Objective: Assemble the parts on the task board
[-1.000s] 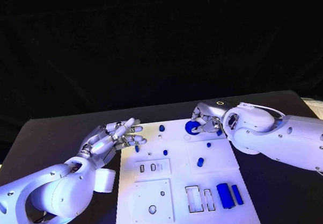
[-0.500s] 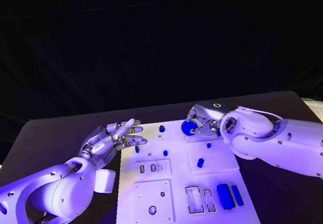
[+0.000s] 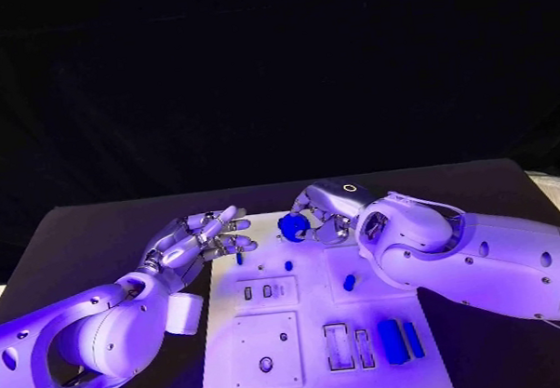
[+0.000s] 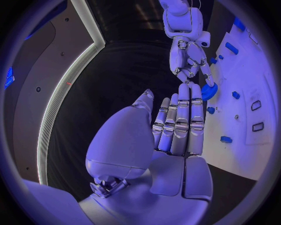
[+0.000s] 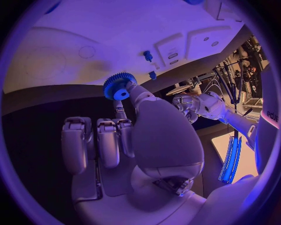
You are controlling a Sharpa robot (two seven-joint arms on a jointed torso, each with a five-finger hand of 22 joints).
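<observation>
My right hand (image 3: 325, 208) hovers over the far end of the white task board (image 3: 314, 326) and pinches a blue gear (image 3: 295, 227) between thumb and fingertip. The right wrist view shows the toothed gear (image 5: 119, 86) with its centre hole, gripped at the tip of the right hand (image 5: 140, 136). My left hand (image 3: 202, 241) hangs at the board's far left corner, fingers stretched out and holding nothing, close beside the gear. In the left wrist view the left hand (image 4: 175, 131) points toward the right hand (image 4: 189, 58) and the gear (image 4: 210, 91).
Small blue parts lie on the board: a peg (image 3: 238, 257) under the left fingers, one (image 3: 287, 265) near the middle, an oval one (image 3: 349, 282), and two long bars (image 3: 399, 340) at the near right. Empty slots (image 3: 344, 344) sit beside the bars.
My right hand has carried the gear leftward across the board's far end, toward the left hand. The left hand has barely moved.
</observation>
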